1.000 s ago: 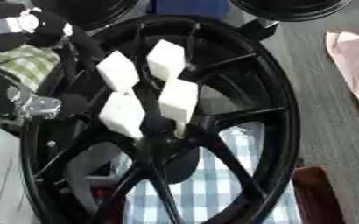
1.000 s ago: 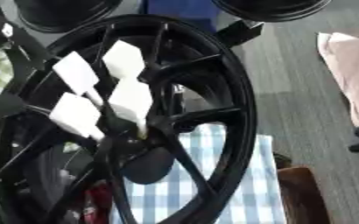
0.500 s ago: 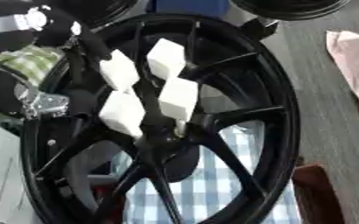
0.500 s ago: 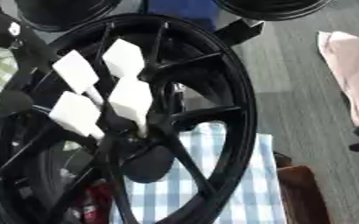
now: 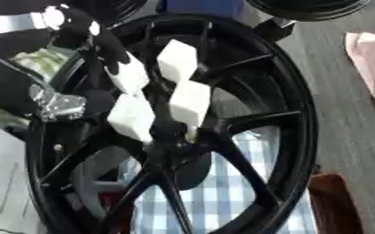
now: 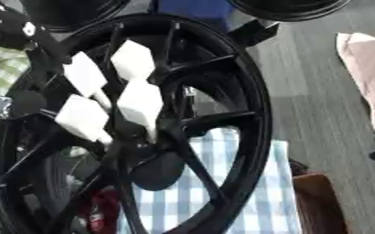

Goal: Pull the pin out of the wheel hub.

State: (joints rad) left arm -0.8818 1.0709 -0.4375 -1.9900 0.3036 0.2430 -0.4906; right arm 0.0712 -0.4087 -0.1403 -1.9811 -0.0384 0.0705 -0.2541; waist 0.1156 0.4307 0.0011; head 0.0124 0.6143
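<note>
The black wheel hub point(image 5: 291, 114) lies face up and fills both views. Several white block-headed pins stick out of its centre point(image 5: 168, 137): one at the upper left point(image 5: 131, 75), one above point(image 5: 177, 59), one at the right point(image 5: 190, 103) and one at the lower left point(image 5: 131, 116). My left hand point(image 5: 103, 39), black with silver joints, comes in from the upper left over the rim. One finger lies stretched out against the top of the upper-left pin. No pin is off the hub. My right hand just shows at the right edge of the right eye view.
A blue-and-white checked cloth point(image 5: 231, 192) lies under the wheel. A brown block point(image 5: 331, 201) sits at the lower right and a pink cloth point(image 6: 371, 68) at the right. Other black wheels point(image 6: 291, 7) line the top. White paper point(image 5: 7, 183) lies at the lower left.
My left hand has moved slightly rightward over the rim at the upper-left pin. The pins have stayed in the hub.
</note>
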